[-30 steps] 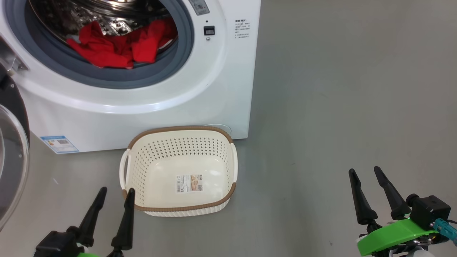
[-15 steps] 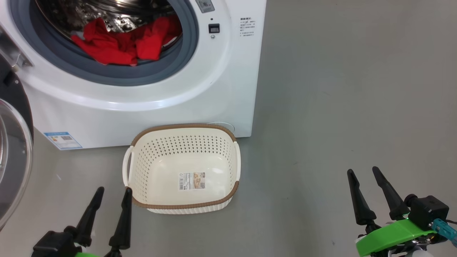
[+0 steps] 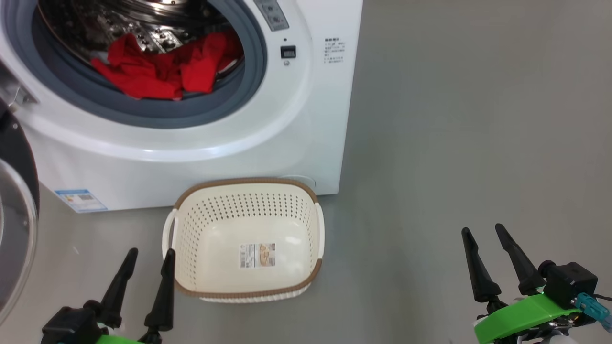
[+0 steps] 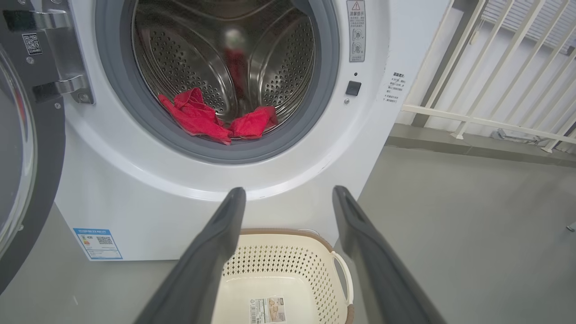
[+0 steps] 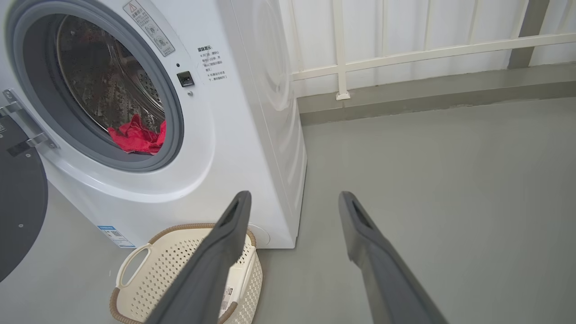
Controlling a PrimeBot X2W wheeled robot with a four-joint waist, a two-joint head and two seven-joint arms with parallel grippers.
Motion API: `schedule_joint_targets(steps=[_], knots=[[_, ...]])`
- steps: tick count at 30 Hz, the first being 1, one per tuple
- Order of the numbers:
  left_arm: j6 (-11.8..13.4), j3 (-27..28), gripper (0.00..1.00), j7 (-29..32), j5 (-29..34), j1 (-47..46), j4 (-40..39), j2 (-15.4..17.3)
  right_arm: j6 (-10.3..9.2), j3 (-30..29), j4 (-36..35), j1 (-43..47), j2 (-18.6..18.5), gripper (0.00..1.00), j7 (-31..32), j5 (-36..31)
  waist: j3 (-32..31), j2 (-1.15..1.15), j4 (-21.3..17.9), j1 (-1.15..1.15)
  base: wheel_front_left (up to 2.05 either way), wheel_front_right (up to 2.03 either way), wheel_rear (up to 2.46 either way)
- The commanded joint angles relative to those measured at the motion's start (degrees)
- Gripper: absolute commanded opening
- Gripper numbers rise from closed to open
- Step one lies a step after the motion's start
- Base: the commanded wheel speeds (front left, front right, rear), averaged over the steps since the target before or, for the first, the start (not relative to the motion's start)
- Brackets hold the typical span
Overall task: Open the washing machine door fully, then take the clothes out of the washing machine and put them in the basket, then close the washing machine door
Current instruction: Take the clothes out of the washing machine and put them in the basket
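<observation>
Well beyond our left fingers (image 3: pixel 165 286) and right fingers (image 3: pixel 475 267), both pairs spread and empty, the clothes (image 3: pixel 158 71) lie inside the washing machine (image 3: pixel 191 162), door (image 3: pixel 19 157) swung wide; the basket (image 3: pixel 244 182) waits beside the left pair. Unloading is in hand, we judge: reach in, pinch fabric.

I've got a warning strip (image 4: pixel 356 30) with a triangle sign on the washing machine (image 4: pixel 135 202) front. The small print (image 4: pixel 395 87) beside it is too fine to read. There's a QR code (image 4: pixel 33 43) on the washing machine door (image 4: pixel 49 148) by its hinge, and a blue label (image 4: pixel 98 243) with another QR code at the machine's lower corner. The barcode sticker (image 3: pixel 258 254) on the basket (image 3: pixel 248 188) bottom has wording I can't make out.
</observation>
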Motion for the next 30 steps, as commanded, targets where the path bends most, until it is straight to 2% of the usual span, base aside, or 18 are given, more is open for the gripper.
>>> schedule_joint_targets(steps=[1, 12, 30], knots=[[-0.3, 2.1, 1.0, -0.3, -0.6, -2.3, -0.9, 1.1, 0.28, 1.3, -1.3, -1.2, -0.5, 1.0, -0.5, -1.1, 0.0, 0.0, 0.0, 0.0, 1.39, -1.41, 0.02], [-0.3, 2.7, 1.0, -0.3, 0.4, -2.8, -1.1, 1.0, 0.28, 1.4, -1.3, -1.5, -0.2, 1.0, -0.5, -1.0, 0.5, 0.0, 0.1, 0.0, 1.03, -1.03, 0.01], [-0.3, 2.6, 1.0, -0.3, 0.6, -3.0, -0.7, 1.1, 0.28, 1.8, -1.3, -2.0, 0.0, 1.0, -0.5, -1.0, 1.2, 0.0, 0.0, 0.0, 0.02, -0.02, 0.0]])
